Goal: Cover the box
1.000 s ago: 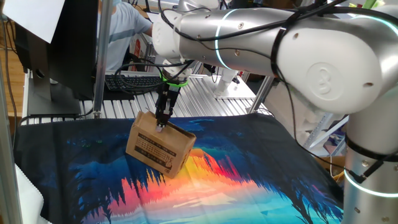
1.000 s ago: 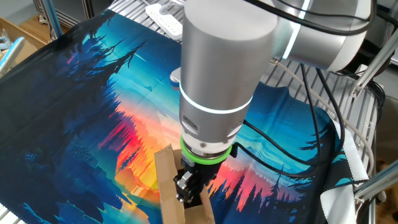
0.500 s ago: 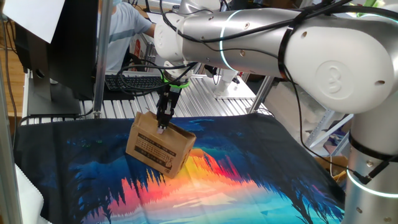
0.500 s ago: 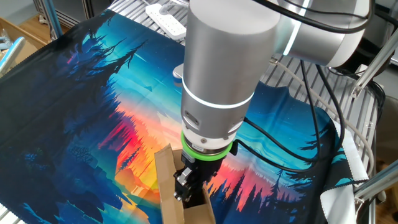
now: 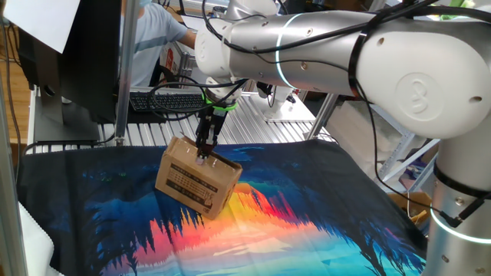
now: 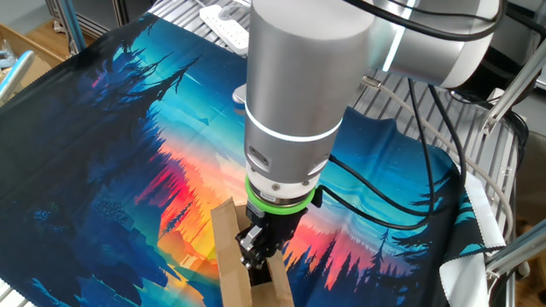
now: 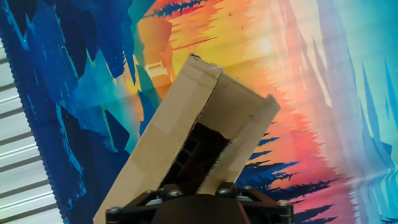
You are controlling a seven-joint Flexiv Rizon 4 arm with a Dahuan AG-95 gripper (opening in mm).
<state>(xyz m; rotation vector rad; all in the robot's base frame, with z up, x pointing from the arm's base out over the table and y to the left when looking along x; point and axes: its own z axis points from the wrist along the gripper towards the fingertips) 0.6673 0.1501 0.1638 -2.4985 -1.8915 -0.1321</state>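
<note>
- The box (image 5: 196,179) sits tilted on the printed cloth (image 5: 307,222), toward its far-left part in the fixed view with the monitor, black print facing that camera.
- Top is mostly open: the hand view shows a dark gap left between the flaps (image 7: 205,152) — not fully covered yet, by my read.
- The gripper (image 5: 203,156) points straight down onto the top of the box, tips at or in that gap. Fingertips are hidden by the hand's own body in the hand view and tiny in the fixed views, so I cannot tell whether the fingers stand apart or together, or whether they pinch a flap.
- Handling, as judgement: small corrugated carton, likely light and empty — it will slide or tip on the cloth under a sideways push.
- Flaps are stiff along the board but hinge freely at the crease and tend to spring back.
- Best contact: press down on the flap's free edge near the middle, not at a corner; a pinch should take the flap edge only.
</note>
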